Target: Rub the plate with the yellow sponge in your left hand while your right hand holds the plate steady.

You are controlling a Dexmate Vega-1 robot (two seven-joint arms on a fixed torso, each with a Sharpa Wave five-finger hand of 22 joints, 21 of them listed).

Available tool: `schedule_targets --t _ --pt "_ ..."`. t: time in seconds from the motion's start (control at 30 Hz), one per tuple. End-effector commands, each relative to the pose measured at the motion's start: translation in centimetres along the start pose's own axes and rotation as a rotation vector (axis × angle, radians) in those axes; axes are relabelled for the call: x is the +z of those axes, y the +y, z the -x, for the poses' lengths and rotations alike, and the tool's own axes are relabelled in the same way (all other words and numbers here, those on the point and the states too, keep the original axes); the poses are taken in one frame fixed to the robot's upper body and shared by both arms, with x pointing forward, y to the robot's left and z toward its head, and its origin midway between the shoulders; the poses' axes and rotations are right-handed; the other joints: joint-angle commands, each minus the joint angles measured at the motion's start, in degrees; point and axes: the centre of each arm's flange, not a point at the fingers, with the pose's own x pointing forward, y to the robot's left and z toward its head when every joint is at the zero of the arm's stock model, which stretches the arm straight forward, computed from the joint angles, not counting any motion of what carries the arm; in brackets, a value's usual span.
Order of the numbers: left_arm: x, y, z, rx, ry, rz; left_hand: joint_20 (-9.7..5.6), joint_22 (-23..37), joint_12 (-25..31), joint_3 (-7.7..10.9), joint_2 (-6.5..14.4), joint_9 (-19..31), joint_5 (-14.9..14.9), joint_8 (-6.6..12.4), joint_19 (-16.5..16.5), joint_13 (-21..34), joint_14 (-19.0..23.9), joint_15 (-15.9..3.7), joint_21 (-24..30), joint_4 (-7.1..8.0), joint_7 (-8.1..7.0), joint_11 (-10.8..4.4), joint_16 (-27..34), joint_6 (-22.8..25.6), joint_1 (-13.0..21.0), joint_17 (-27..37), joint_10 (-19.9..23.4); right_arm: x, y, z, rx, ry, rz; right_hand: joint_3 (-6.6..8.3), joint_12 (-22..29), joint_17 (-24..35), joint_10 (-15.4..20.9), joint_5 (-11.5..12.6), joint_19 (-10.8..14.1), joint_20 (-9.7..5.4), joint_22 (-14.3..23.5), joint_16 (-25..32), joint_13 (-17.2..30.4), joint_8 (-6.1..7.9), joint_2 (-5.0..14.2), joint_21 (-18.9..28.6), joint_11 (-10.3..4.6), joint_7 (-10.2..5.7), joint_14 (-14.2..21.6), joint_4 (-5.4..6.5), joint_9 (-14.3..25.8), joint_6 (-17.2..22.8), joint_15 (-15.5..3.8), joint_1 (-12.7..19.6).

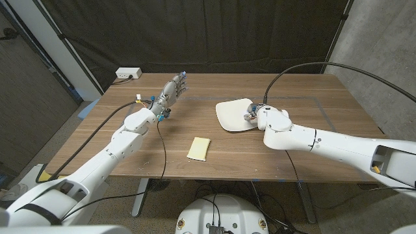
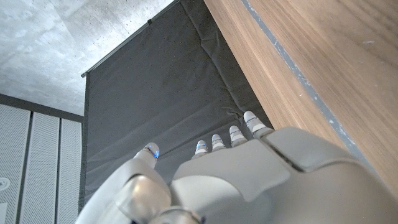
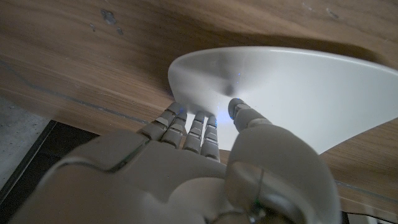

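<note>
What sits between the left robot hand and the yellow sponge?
Nothing but bare wooden table in the head view; the left robot hand hangs open, apart from the yellow sponge.

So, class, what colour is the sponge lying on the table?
Pale yellow; the sponge shows best in the head view.

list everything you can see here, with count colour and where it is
plate: 1, white, on the table right of centre, under the right hand
sponge: 1, yellow, lying on the table near the front edge, apart from both hands
table: 1, brown wood, spanning the scene
power strip: 1, white, at the table's far left corner
curtain: 1, black, behind the table
cables: several, black, running along both arms
left hand: 1, grey, raised over the far left part of the table, fingers apart, holding nothing
right hand: 1, grey, at the plate's right edge, fingers touching the plate
</note>
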Motion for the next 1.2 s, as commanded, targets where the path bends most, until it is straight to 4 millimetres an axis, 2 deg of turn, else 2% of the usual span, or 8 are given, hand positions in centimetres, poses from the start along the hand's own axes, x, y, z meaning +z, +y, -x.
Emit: schedule_targets --t 0.03,0.1,0.17,0.27,0.67,0.77,0.93,1.2 --pt "2.0 -0.7 0.1 -0.091 -0.045 -0.219 -0.14 -0.1 2.4 3.23 0.5 0.0 -2.3 2.67 4.7 0.1 10.9 -1.68 1.2 -5.13 -1.12 -1.71 2.3 11.1 8.2 0.2 11.3 0.2 0.1 -0.3 0.029 0.0 0.024 -0.6 0.4 -0.1 0.2 -0.2 0.2 0.28 0.2 0.3 0.1 0.44 -0.8 0.2 0.38 0.42 -0.3 -0.22 0.1 0.5 -2.71 -0.1" --pt "2.6 -0.7 0.3 -0.105 -0.048 -0.301 -0.62 0.1 3.6 4.38 -0.2 0.0 -3.6 4.12 7.0 0.2 17.3 -2.25 2.1 -7.48 -0.34 -1.58 4.0 17.8 11.5 0.9 18.2 0.2 0.0 -0.4 0.027 0.0 0.026 -0.74 0.4 -0.1 0.2 -0.3 0.1 0.28 0.1 0.3 0.1 0.44 -0.86 0.2 0.36 0.42 -0.3 -0.25 0.1 0.5 -2.68 -0.2" --pt "3.3 -0.7 0.7 -0.119 -0.058 -0.386 -1.31 0.2 4.0 5.27 -1.1 -0.1 -4.1 5.27 8.6 0.2 20.6 -3.15 2.8 -9.82 0.1 -1.78 4.9 22.7 14.4 1.5 22.4 0.3 0.0 -0.4 0.03 -0.002 0.023 -0.87 0.4 -0.1 0.2 -0.3 0.1 0.28 0.1 0.3 0.1 0.45 -0.89 0.2 0.36 0.44 -0.3 -0.26 0.1 0.5 -2.68 -0.2" --pt "4.4 -0.7 1.4 -0.144 -0.071 -0.494 -1.67 0.3 4.4 6.01 -1.1 -0.1 -4.3 5.69 9.5 0.3 22.9 -4.42 3.3 -11.16 0.07 -2.27 5.8 24.9 16.2 2.1 25.8 0.4 -0.1 -0.6 0.03 -0.005 0.026 -1.14 0.3 -0.1 0.1 -0.4 0.1 0.32 0.1 0.3 0.1 0.42 -0.92 0.2 0.6 0.58 -0.3 -0.28 0.1 0.4 -2.54 -0.3" --pt "6.9 -0.4 4.3 -0.233 -0.112 -0.77 -2.41 0.5 2.7 6.17 -4.4 -0.1 -4.6 4.92 12.2 0.4 23.9 -5.81 4.6 -14.6 -2.26 -3.19 6.3 24.5 19.8 2.6 25.7 0.9 0.1 -1.1 0.027 -0.006 0.027 -1.85 0.3 -0.2 -0.2 -0.6 0.0 0.38 0.0 0.3 0.1 0.27 -0.77 0.3 0.8 0.67 -0.4 -0.21 0.1 -0.1 -2.5 -0.7" --pt "7.7 -0.3 5.3 -0.276 -0.124 -0.852 -2.3 0.6 2.0 6.08 -5.4 0.0 -4.5 4.39 13.1 0.5 24.0 -5.99 5.0 -15.37 -3.08 -3.35 6.5 23.5 20.8 2.9 25.0 1.2 0.2 -1.3 0.024 -0.005 0.03 -1.97 0.2 -0.2 -0.3 -0.6 0.0 0.42 0.0 0.3 0.1 0.26 -0.72 0.3 0.78 0.66 -0.5 -0.19 0.1 -0.2 -2.49 -0.7" --pt "8.7 -0.3 6.5 -0.327 -0.135 -0.941 -1.63 0.6 1.2 5.91 -6.8 0.0 -4.3 3.89 14.1 0.6 24.2 -5.9 5.5 -16.32 -3.26 -3.25 6.7 22.8 22.1 3.1 24.5 1.5 0.2 -1.6 0.018 -0.006 0.032 -2.22 0.2 -0.2 -0.3 -0.6 -0.1 0.42 0.0 0.3 0.1 0.26 -0.63 0.3 0.86 0.66 -0.5 -0.21 0.1 -0.3 -2.49 -0.8" --pt "10.1 -0.4 8.1 -0.392 -0.141 -1.083 -0.91 0.6 0.7 5.72 -9.2 0.1 -3.7 3.95 15.8 0.7 24.9 -6.16 6.3 -17.39 -4.6 -3.58 7.0 23.8 25.0 3.4 25.0 2.0 0.6 -2.1 0.011 -0.004 0.026 -2.54 0.2 -0.2 -0.4 -0.6 0.0 0.42 -0.1 0.3 0.1 0.25 -0.52 0.3 0.86 0.69 -0.5 -0.27 0.1 -0.4 -2.48 -0.8"
